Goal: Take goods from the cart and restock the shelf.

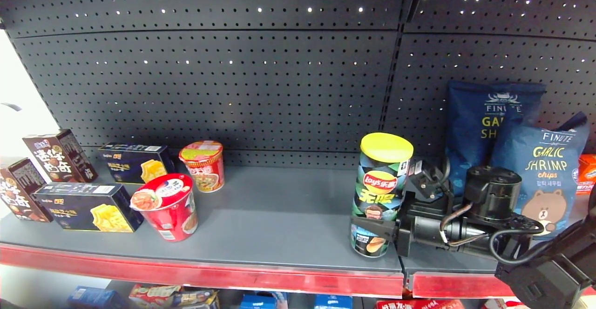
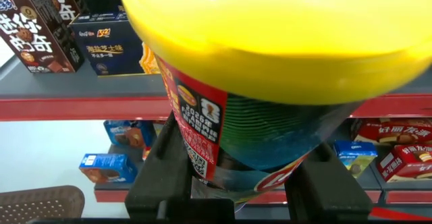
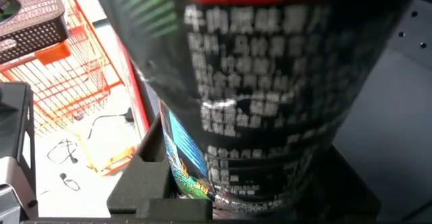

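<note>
Clamping a chip can [image 1: 381, 183] low so it stands upright on the shelf [image 1: 279, 225], the right gripper [image 1: 379, 220] sits beside snack bags [image 1: 540, 174]; the left gripper [image 2: 243, 183] clasps a second can [image 2: 270, 129].

Chip can [image 1: 381, 192], held in the right gripper [image 1: 377, 229]: round red-and-yellow brand logo, yellow Chinese characters below it, and white Chinese small print on the black side wall.
Second chip can [image 2: 223, 129], held in the left gripper [image 2: 243, 183]: red label with a printed code square.
Blue bags [image 1: 540, 174], just behind the right gripper: yellow Latin lettering.
Brown boxes [image 1: 58, 155], well apart to its left: white Chinese characters.
</note>
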You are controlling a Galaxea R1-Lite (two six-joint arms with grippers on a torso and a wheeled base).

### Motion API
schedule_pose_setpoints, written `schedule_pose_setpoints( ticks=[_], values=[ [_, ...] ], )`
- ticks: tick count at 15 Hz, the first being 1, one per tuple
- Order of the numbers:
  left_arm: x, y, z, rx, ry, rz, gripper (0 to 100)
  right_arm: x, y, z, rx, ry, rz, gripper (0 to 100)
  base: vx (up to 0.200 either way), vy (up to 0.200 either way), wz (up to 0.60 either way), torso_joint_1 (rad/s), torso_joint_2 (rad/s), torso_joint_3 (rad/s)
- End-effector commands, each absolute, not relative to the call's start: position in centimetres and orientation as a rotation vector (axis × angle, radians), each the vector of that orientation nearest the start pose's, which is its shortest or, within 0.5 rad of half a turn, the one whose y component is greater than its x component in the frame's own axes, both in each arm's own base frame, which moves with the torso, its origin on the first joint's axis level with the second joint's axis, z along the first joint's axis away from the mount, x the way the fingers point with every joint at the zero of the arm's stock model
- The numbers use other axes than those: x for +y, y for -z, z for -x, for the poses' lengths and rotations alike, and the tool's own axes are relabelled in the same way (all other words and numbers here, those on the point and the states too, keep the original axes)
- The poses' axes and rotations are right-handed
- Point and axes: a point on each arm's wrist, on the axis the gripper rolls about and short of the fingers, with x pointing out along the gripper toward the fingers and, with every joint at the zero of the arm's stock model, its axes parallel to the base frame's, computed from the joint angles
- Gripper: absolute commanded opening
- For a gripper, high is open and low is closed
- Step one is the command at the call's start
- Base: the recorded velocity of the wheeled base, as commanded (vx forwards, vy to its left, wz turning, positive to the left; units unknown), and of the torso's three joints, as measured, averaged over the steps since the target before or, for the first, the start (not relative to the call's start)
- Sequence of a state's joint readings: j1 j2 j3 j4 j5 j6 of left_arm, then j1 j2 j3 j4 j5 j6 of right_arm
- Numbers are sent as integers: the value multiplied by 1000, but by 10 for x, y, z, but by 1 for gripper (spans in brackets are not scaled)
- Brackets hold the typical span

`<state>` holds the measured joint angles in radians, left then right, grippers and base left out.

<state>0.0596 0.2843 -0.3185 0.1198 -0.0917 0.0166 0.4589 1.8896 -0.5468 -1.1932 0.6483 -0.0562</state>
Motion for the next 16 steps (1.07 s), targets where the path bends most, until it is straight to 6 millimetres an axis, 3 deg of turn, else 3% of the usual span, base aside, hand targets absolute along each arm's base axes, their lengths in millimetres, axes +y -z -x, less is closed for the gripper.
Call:
schedule_pose_setpoints(
  ticks=[1, 9, 10, 16],
  values=[
    [-3, -157, 14, 87, 33, -10, 0, 148, -113, -268, 139, -1109, 34, 0, 0, 0, 0, 0, 0, 0],
    [-3, -155, 14, 85, 33, -10, 0, 147, -102, -275, 146, -1106, 31, 0, 0, 0, 0, 0, 0, 0],
    [-3, -155, 14, 87, 33, -10, 0, 146, -101, -275, 150, -1097, 32, 100, 0, 0, 0, 0, 0, 0],
    [-3, -156, 15, 82, 33, -11, 0, 141, -106, -268, 143, -1090, 34, 100, 0, 0, 0, 0, 0, 0]
  ],
)
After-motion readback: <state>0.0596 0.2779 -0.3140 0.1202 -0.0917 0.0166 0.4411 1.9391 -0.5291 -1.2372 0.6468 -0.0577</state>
